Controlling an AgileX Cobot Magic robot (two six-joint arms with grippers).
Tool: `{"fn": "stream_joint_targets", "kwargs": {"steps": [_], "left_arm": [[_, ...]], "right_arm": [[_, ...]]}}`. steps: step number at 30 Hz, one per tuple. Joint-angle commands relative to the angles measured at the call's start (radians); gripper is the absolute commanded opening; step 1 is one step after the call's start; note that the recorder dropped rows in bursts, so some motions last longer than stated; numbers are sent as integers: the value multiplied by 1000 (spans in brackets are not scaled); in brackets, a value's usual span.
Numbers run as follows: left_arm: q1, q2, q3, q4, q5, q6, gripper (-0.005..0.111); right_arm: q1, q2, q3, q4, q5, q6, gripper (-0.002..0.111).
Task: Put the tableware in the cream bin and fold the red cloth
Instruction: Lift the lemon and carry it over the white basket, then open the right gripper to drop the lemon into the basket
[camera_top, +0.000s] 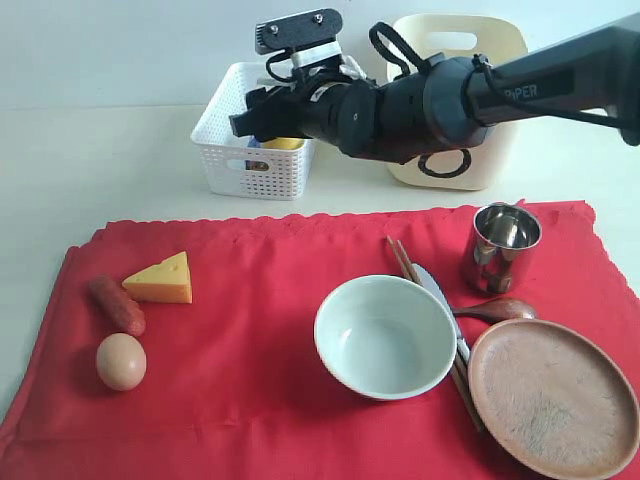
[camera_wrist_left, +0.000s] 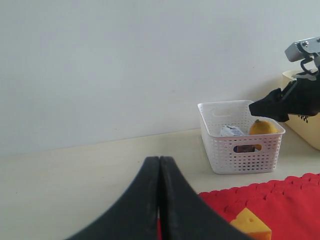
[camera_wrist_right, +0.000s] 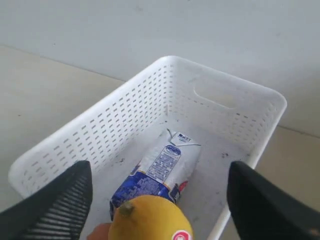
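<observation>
While right hand (camera_wrist_right: 159, 175) gapes wide over basket (camera_wrist_right: 220, 100), left hand (camera_wrist_left: 160, 161) closed tight; red cloth (camera_top: 250, 300) flat, scallop-edged.

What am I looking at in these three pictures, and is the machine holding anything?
This is a robot with two arms, each ending in a two-fingered gripper. The wide picture looks over the table; the other two come from cameras on the arms' wrists. The right gripper hangs open over a white basket with a lemon and a milk carton inside; it grips nothing. The left gripper is shut and empty. On the red cloth lie a bowl, cup, plate, spoon, chopsticks and knife, plus cheese, sausage and egg. A cream bin stands behind.
</observation>
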Motion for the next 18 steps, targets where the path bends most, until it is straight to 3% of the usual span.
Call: {"fn": "stream_joint_targets", "kwargs": {"steps": [1, 18], "left_arm": [[-4, -6, 3, 0, 1, 2, 0], [-4, -6, 3, 0, 1, 0, 0]], "right_arm": [[-5, -51, -2, -2, 68, -1, 72], [17, -311, -2, -29, 569, -212, 72]]}}
